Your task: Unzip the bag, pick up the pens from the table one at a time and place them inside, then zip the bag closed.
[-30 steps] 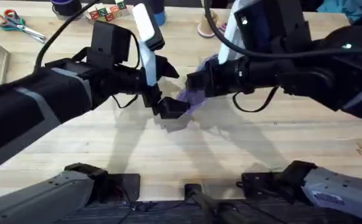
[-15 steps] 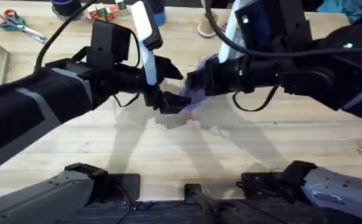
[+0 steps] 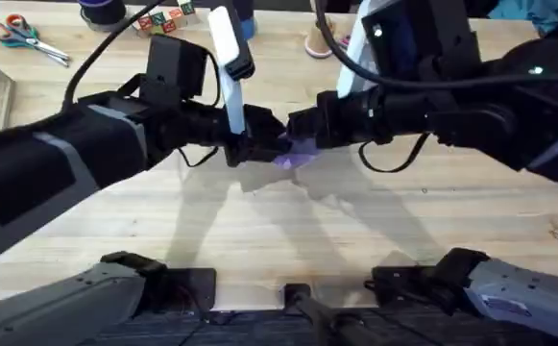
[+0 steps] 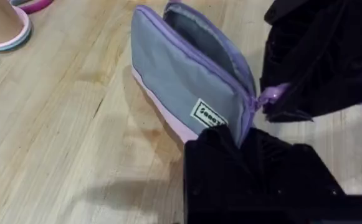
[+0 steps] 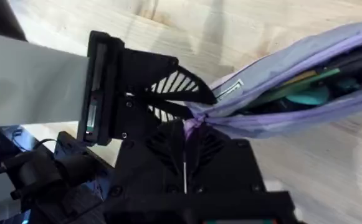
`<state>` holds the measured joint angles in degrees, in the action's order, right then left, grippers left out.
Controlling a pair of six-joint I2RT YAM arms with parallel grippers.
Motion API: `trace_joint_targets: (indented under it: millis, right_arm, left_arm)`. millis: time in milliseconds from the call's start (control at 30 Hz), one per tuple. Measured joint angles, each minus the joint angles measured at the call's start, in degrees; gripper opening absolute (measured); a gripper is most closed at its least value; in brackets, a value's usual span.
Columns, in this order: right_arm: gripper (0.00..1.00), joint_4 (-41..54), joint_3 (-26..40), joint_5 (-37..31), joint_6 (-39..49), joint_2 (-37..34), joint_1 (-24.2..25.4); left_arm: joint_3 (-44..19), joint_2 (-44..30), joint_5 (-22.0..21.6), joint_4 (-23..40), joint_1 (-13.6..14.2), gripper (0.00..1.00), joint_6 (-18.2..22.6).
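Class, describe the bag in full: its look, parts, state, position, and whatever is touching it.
The bag is a soft fabric pouch, grey-lavender with purple zipper trim and a small white label. Its zipper is open, and the grey lining shows. Green and yellow-tan items lie inside. It stands on its long edge on the table. The left gripper pinches its near end, and the right gripper grips the purple zipper pull.

There is one purple bag point(image 4: 187, 74) on one wooden table point(image 3: 259, 240). Two robot arms meet at the bag, so there are two grippers, the left gripper point(image 3: 259, 151) and the right gripper point(image 3: 303, 128). Inside the open bag I can count two pens point(image 5: 305, 84). At the table's far corner lies one pair of scissors point(image 3: 19, 34).
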<state>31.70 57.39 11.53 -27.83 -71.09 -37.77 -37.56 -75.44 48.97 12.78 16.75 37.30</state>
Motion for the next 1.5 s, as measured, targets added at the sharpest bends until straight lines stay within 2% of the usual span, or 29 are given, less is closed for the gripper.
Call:
trace_joint_targets:
  millis: [300,967,1167,1500]
  right_arm:
    - [0.030,0.02,0.00,0.95,0.10,-0.02,2.91]
    - [0.030,2.65,0.13,6.78,7.53,-0.23,15.86]
    - [0.031,2.23,0.74,7.63,10.64,-4.01,19.30]
    - [0.030,1.45,0.96,5.81,14.15,-9.09,28.07]
  left_arm:
    - [0.00,0.00,-0.08,-0.17,0.00,0.042,0.00]
    - [0.00,0.00,0.33,-1.20,0.48,0.044,0.00]
    - [0.00,-0.04,-0.43,-0.73,0.52,0.044,0.02]
    - [0.02,-0.68,-1.03,-0.13,0.52,0.044,0.02]
